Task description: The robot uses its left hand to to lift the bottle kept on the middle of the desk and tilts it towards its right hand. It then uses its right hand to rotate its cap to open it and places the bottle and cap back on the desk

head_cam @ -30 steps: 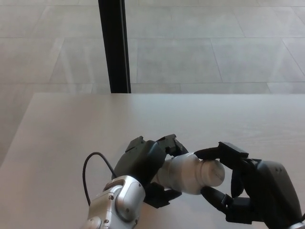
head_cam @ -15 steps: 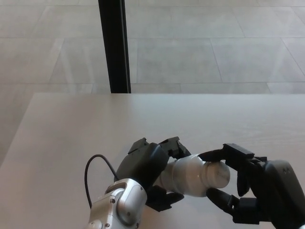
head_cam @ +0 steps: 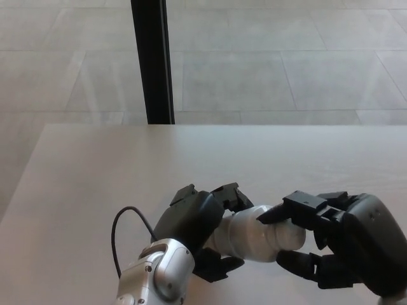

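Note:
A white bottle (head_cam: pixel 251 234) lies tilted almost level above the desk (head_cam: pixel 127 165), its cap end pointing right. My left hand (head_cam: pixel 197 222) is shut around the bottle's body from the left. My right hand (head_cam: pixel 331 238) has its fingers (head_cam: pixel 292 208) over the top of the cap (head_cam: pixel 291 234) and its thumb under it, closed on the cap. The cap is partly covered by those fingers.
A black upright post (head_cam: pixel 152 60) stands behind the desk's far edge at centre left. A black cable (head_cam: pixel 121 225) loops out from my left wrist. Beyond the desk is pale tiled floor (head_cam: pixel 286 63).
My right hand has turned while closed on the cap. The bottle and left hand shifted slightly right and lower early on, then held still.

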`<state>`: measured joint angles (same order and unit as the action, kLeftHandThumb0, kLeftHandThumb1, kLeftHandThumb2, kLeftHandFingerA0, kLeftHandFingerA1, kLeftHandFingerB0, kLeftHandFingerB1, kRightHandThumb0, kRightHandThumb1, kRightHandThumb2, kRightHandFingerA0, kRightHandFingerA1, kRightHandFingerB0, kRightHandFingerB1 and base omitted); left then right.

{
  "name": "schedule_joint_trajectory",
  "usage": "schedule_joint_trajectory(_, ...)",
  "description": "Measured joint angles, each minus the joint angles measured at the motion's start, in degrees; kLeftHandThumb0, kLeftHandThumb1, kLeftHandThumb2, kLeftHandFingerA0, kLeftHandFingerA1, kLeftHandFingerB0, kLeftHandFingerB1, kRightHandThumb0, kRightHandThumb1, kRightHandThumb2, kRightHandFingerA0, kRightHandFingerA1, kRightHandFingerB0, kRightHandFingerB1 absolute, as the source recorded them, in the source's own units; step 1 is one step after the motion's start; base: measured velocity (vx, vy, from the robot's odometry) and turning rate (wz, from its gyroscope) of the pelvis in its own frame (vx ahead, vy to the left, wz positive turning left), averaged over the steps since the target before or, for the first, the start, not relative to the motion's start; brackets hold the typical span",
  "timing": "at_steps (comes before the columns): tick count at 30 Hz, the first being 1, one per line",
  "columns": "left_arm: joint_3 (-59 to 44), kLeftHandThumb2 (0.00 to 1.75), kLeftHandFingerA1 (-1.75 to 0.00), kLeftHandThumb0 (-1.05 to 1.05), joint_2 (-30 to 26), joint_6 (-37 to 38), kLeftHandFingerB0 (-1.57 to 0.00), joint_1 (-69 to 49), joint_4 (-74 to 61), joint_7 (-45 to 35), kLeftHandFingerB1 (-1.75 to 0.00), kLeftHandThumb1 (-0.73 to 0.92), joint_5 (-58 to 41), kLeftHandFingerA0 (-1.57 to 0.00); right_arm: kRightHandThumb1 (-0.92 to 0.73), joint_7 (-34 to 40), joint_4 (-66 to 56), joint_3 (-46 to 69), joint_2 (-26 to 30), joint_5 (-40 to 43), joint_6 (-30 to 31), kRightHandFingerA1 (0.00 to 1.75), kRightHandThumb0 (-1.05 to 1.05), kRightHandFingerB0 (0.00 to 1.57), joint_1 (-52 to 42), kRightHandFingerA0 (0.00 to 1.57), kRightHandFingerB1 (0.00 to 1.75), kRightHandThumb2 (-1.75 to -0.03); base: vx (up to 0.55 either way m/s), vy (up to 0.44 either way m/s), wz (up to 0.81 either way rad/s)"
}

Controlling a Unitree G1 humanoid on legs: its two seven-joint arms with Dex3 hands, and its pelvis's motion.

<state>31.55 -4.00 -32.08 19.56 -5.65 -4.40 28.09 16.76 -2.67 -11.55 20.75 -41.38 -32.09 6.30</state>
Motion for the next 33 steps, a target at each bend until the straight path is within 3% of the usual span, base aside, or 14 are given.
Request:
schedule_joint_trajectory(1, 0.0, 0.79, -1.03, 0.12, -0.2, 0.3, -0.56, 0.0, 0.0, 0.0, -0.72, 0.69, 0.0, -0.77, -0.59, 0.5, 0.4, -0.4, 0.6, -0.7, -0.8, 1.67, -0.38, 0.87, 0.6, 0.94, 1.1, -0.69, 0.0, 0.0, 0.0)
schedule_joint_trajectory(2, 0.0, 0.83, -1.36, 0.15, -0.3, 0.5, -0.68, 0.0, 0.0, 0.0, -1.05, 0.66, 0.0, -0.87, -0.52, 1.0, 0.7, -0.7, 1.0, -1.2, -1.4, 1.6, -0.36, 0.85, 1.0, 0.96, 1.19, -0.87, 0.0, 0.0, 0.0)
schedule_joint_trajectory(3, 0.0, 0.83, -1.36, 0.15, -0.4, 0.5, -0.68, 0.0, -0.1, -0.1, -1.05, 0.66, 0.0, -0.87, -0.52, 1.6, 1.1, -1.2, 1.6, -1.8, -2.0, 1.6, -0.36, 0.85, 1.5, 0.96, 1.19, -0.87, 0.0, 0.0, 0.0)
schedule_joint_trajectory(4, 0.0, 0.8, -1.13, 0.14, -0.4, 0.5, -0.59, 0.0, -0.1, -0.1, -0.79, 0.66, 0.0, -0.79, -0.45, 2.0, 1.3, -1.5, 1.9, -2.1, -2.5, 1.5, -0.3, 0.84, 1.8, 0.97, 1.18, -1.06, 0.0, 0.0, 0.0)
schedule_joint_trajectory(6, 0.1, 0.92, -1.51, 0.19, -0.4, 0.5, -0.75, 0.0, -0.2, -0.1, -1.17, 0.66, 0.0, -0.76, -0.43, 3.6, 2.1, -2.4, 3.2, -3.7, -4.1, 1.64, -0.3, 0.79, 2.8, 0.87, 1.24, -1.12, 0.0, 0.0, 0.0)
schedule_joint_trajectory(10, 0.1, 0.78, -1.63, 0.17, -0.4, 0.6, -0.74, 0.0, -0.2, -0.1, -1.32, 0.69, 0.0, -0.79, -0.51, 6.4, 2.7, -3.8, 6.1, -6.5, -7.2, 1.64, -0.31, 0.77, 4.2, 0.86, 1.2, -1.02, 0.0, 0.0, 0.0)
schedule_joint_trajectory(11, 0.0, 1.0, -1.73, 0.23, -0.4, 0.6, -0.75, 0.0, -0.2, -0.1, -1.41, 0.65, 0.0, -0.82, -0.52, 7.0, 2.8, -4.0, 6.9, -7.0, -8.0, 1.63, -0.31, 0.68, 4.7, 0.81, 1.29, -1.01, 0.0, 0.0, 0.0)
schedule_joint_trajectory(14, -0.1, 1.08, -1.69, 0.23, -0.3, 0.6, -0.74, 0.0, -0.2, -0.1, -1.34, 0.65, 0.0, -0.78, -0.61, 8.5, 3.9, -3.9, 8.9, -7.9, -10.6, 1.62, -0.31, 0.69, 6.1, 0.8, 1.26, -0.92, 0.0, 0.0, 0.0)
schedule_joint_trajectory(16, -0.1, 1.15, -1.61, 0.23, -0.1, 0.6, -0.83, 0.0, -0.2, -0.1, -1.31, 0.63, 0.0, -0.97, -0.68, 9.4, 4.9, -3.9, 9.9, -8.3, -12.4, 1.65, -0.29, 0.67, 7.2, 0.8, 1.27, -0.81, 0.0, 0.0, 0.0)
schedule_joint_trajectory(19, -0.3, 1.19, -1.61, 0.22, -0.1, 0.6, -0.85, 0.0, 0.0, -0.1, -1.32, 0.6, 0.0, -1.0, -0.7, 10.7, 6.1, -3.5, 11.2, -8.7, -14.8, 1.67, -0.29, 0.67, 8.2, 0.8, 1.29, -0.82, 0.0, 0.0, 0.0)
schedule_joint_trajectory(23, -0.7, 1.17, -1.6, 0.21, -0.1, 0.8, -0.88, -0.2, 0.2, -0.1, -1.32, 0.6, 0.0, -1.03, -0.53, 13.1, 7.9, -2.6, 12.8, -9.0, -18.3, 1.63, -0.2, 0.57, 9.5, 0.7, 1.57, -1.06, 0.0, 0.0, 0.0)
schedule_joint_trajectory(25, -0.8, 1.17, -1.6, 0.21, -0.1, 1.0, -0.88, -0.3, 0.4, -0.1, -1.32, 0.6, 0.0, -1.03, -0.48, 14.3, 9.0, -1.8, 13.3, -9.2, -20.1, 1.68, -0.18, 0.58, 9.8, 0.75, 1.65, -1.11, 0.0, 0.0, 0.0)
schedule_joint_trajectory(26, -0.9, 1.1, -1.71, 0.23, -0.1, 1.1, -0.77, -0.4, 0.5, 0.0, -1.4, 0.62, 0.0, -0.82, -0.57, 14.8, 9.4, -1.5, 13.4, -9.2, -20.8, 1.71, -0.2, 0.57, 9.8, 0.75, 1.62, -1.03, 0.0, 0.0, 0.0)
schedule_joint_trajectory(33, -1.1, 0.97, -1.61, 0.23, -0.1, 1.6, -0.75, -0.7, 0.7, 0.0, -1.26, 0.67, 0.7, -0.79, -0.59, 17.5, 12.2, 0.9, 13.4, -9.2, -25.4, 1.75, -0.19, 0.45, 9.8, 0.77, 1.74, -0.93, 0.0, 0.0, 0.0)
